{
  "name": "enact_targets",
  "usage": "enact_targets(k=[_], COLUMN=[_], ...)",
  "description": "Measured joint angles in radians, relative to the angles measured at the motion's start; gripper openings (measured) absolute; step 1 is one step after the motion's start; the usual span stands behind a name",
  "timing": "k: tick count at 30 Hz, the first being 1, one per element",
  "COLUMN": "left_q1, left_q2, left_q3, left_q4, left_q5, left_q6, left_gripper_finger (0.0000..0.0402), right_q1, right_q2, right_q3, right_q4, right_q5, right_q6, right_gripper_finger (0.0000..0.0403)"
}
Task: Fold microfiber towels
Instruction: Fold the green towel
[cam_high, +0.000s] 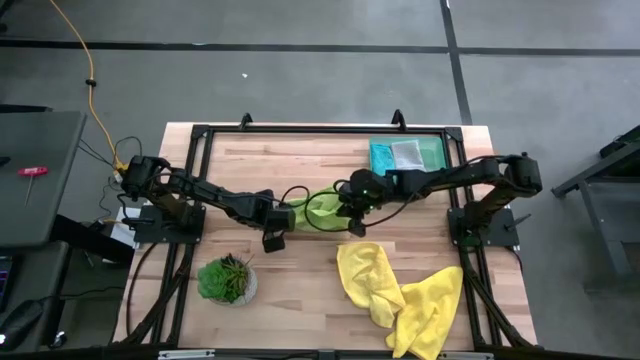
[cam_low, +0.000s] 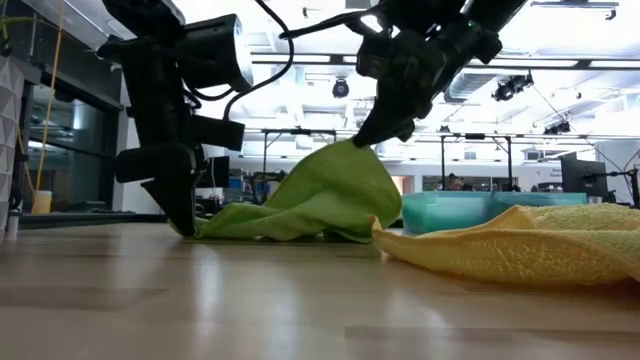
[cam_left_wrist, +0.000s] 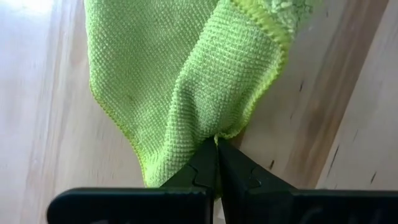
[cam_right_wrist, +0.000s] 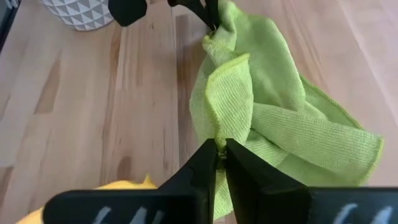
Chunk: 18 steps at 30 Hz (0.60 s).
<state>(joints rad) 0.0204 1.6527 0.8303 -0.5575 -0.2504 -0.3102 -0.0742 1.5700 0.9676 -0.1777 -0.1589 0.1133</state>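
A lime green towel (cam_high: 318, 208) lies bunched at the table's middle, between my two grippers. My left gripper (cam_high: 283, 215) is shut on its left end, low at the table top. My right gripper (cam_high: 350, 208) is shut on its right part, held higher, so the towel rises in a peak (cam_low: 352, 150). Two bright yellow towels (cam_high: 400, 290) lie crumpled at the near right. A teal towel and a pale grey-white one (cam_high: 405, 153) lie folded on a green tray at the far right. My left gripper pinches a bunched bit of the lime towel's hemmed edge (cam_left_wrist: 214, 132) between its two fingers. The fingers slant down from the table's left. That end rests at the table top (cam_low: 205, 230). My right gripper pinches the lime towel at a hemmed edge (cam_right_wrist: 217, 138) between its two fingers, coming from above and the table's right. That part is lifted clear; the cloth hangs slack below it, and its lower folds (cam_low: 300, 225) lie on the table.
A small potted plant (cam_high: 227, 279) stands at the near left. The green tray (cam_high: 432, 152) sits at the far right. A black frame (cam_high: 210, 135) runs round the table's edges. Bare wood lies near the front middle.
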Motion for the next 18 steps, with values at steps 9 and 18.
enact_targets(k=[9,18], left_q1=[0.055,0.191], left_q2=[-0.116,-0.336], left_q3=[0.022,0.022], left_q4=[-0.109,-0.141], left_q5=[0.108,0.177], left_q6=[0.024,0.097], left_gripper_finger=[0.0,0.0], right_q1=[-0.027,-0.092], right_q2=[-0.067,-0.139], right_q3=[0.0,0.0], right_q4=[0.009,0.018], right_q5=[0.08,0.08], right_q6=[0.072,0.13], right_gripper_finger=[0.0002,0.0001])
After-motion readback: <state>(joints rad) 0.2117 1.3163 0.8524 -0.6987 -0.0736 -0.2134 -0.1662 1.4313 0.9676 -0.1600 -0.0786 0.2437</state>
